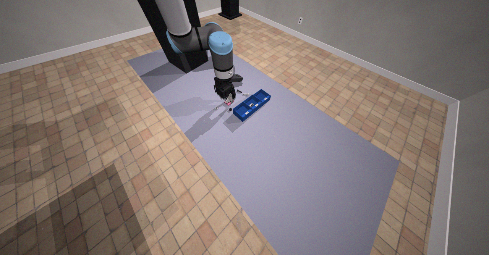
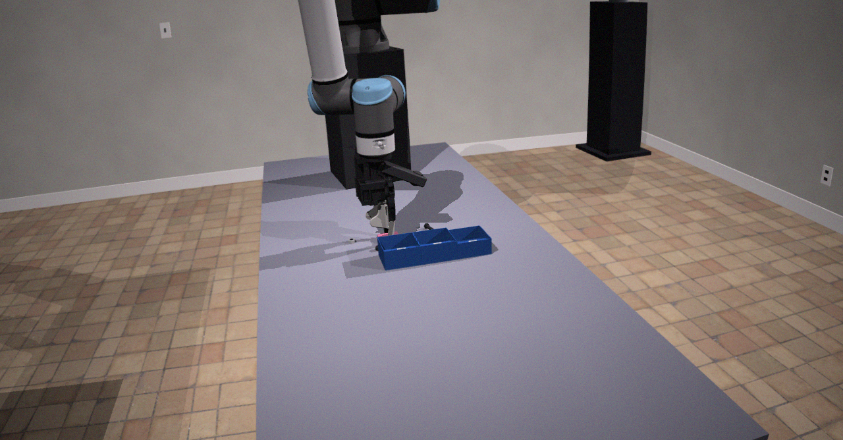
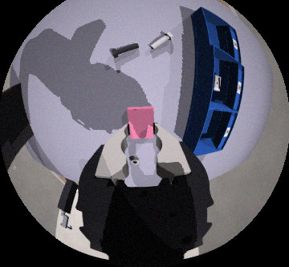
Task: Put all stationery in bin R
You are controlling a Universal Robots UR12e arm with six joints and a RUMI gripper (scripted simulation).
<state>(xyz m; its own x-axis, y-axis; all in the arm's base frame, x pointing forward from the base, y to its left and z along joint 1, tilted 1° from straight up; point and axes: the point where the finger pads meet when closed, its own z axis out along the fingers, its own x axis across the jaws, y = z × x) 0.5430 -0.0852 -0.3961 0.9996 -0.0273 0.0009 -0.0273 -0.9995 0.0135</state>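
My gripper is shut on a pink eraser, low over the grey mat, just left of the blue bins. It also shows in the top view and the exterior view. The eraser's pink edge shows at the fingertips. The blue three-compartment bin row stands upright; it also shows in the exterior view and in the wrist view. Small white labels sit on the compartments; I cannot read the letters. A small item lies in the middle compartment.
A black bolt and a silver bolt lie on the mat beyond the gripper. A small silver nut and a small black piece lie near the bins' near end. The robot's black pedestal stands at the mat's far end.
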